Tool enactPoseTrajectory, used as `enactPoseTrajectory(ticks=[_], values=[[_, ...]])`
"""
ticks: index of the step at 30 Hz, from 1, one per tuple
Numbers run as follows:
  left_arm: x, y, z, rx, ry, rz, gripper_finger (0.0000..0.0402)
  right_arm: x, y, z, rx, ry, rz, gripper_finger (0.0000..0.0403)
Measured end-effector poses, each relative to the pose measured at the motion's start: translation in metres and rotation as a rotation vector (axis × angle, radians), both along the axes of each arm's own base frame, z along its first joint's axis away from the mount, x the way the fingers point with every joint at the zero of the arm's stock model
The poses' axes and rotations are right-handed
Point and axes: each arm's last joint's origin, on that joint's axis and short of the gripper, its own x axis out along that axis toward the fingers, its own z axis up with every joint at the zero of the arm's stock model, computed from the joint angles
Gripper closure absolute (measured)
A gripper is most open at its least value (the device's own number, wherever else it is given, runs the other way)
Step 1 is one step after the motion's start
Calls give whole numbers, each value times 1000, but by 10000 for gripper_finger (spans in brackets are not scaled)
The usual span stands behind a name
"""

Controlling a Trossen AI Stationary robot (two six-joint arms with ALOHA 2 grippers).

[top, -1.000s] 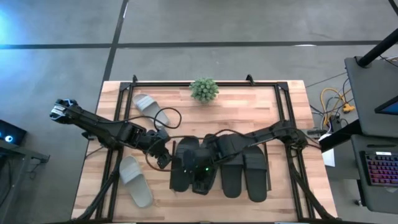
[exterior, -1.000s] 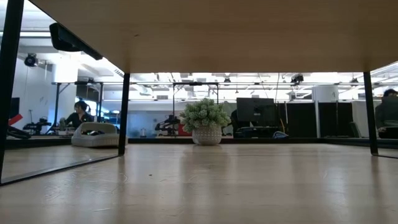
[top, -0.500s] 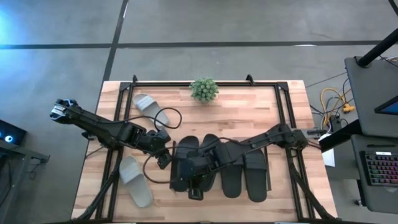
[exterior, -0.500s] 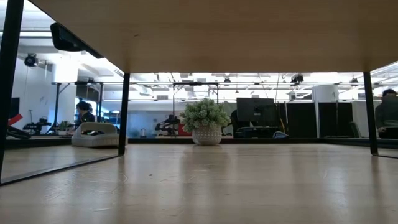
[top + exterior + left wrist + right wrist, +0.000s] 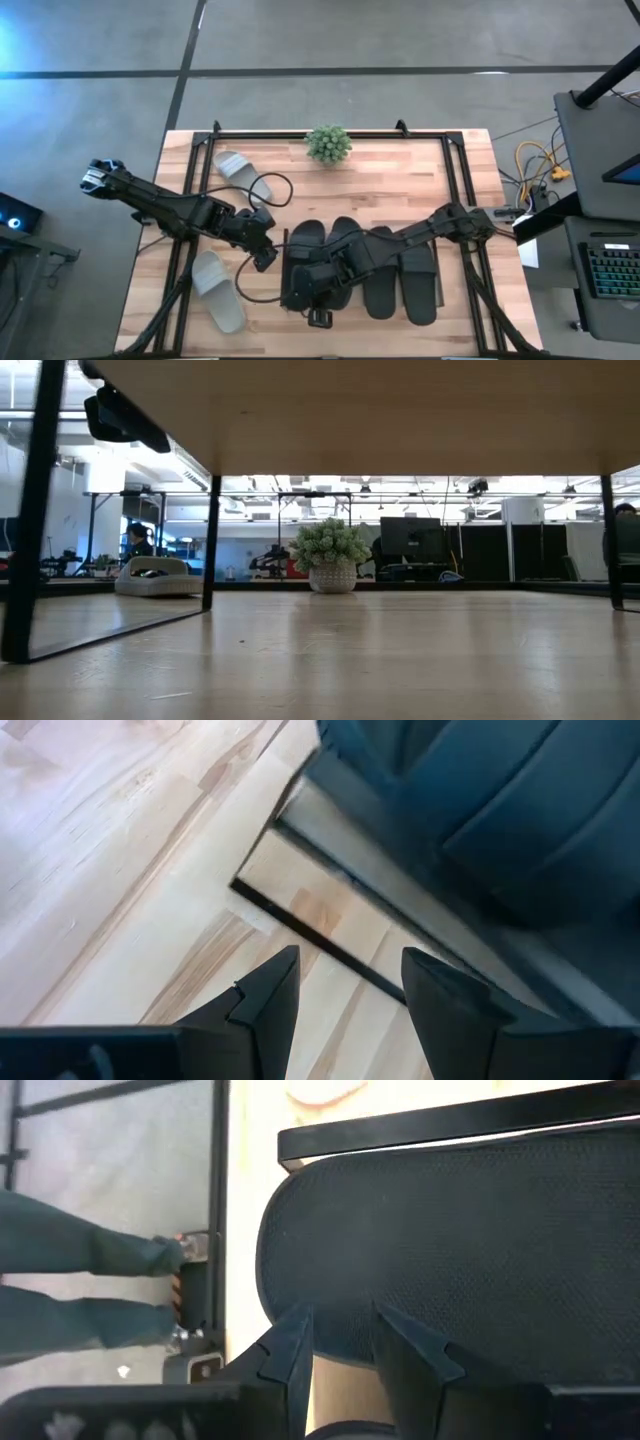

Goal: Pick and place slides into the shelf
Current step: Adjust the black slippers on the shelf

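Note:
The shelf (image 5: 362,316) is a low rack; its wood top board and dark edge rail show in the left wrist view (image 5: 300,915). Four black slides (image 5: 360,270) lie side by side on it. One grey slide (image 5: 232,165) lies flat at the table's far left, another (image 5: 218,290) at the near left. My left gripper (image 5: 263,257) (image 5: 345,985) hangs open just left of the shelf's corner. My right gripper (image 5: 303,296) (image 5: 340,1335) is open over the near end of the leftmost black slide (image 5: 450,1250). My right gripper's open fingers (image 5: 292,1342) lie low over the rounded near end (image 5: 300,1270) of the leftmost black slide's footbed, pointing down and toward the table's left. The slide lies flat on the shelf. I cannot tell whether the fingers touch it.
A small potted plant (image 5: 328,144) stands at the middle of the far edge. A black tube frame (image 5: 190,180) runs round the table. A cable (image 5: 268,188) loops beside the left arm. The low view looks under the shelf board (image 5: 350,410), between its legs (image 5: 212,540).
My right gripper has moved toward the near edge along the leftmost black slide. The shelf with its four black slides has slid a little toward the table's right and near; its legs have shifted in the low view.

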Motion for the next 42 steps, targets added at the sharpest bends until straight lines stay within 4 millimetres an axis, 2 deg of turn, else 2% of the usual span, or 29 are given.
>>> enactPoseTrajectory(ticks=[5, 11, 15, 22, 30, 37, 42], values=[[2, -1, 2, -5, -25, -3, 239, -11, -5, 15, -46, 41, -31, 305], [4, -1, 3, -5, -57, -15, 239, -20, -4, 13, -76, 127, -42, 305], [4, -1, 3, -5, -56, -15, 239, -22, 2, 22, -64, 72, -38, 305], [4, -1, 3, -5, -56, -15, 239, -12, 7, 39, -5, -106, -50, 305], [4, -1, 3, -6, -56, -15, 239, 0, 12, 12, 4, -39, -23, 305], [4, -1, 3, -5, -56, -15, 239, -10, 13, 7, 0, 76, -14, 305], [4, -1, 3, -5, -56, -14, 239, -14, 17, 8, -6, 91, -10, 305]])
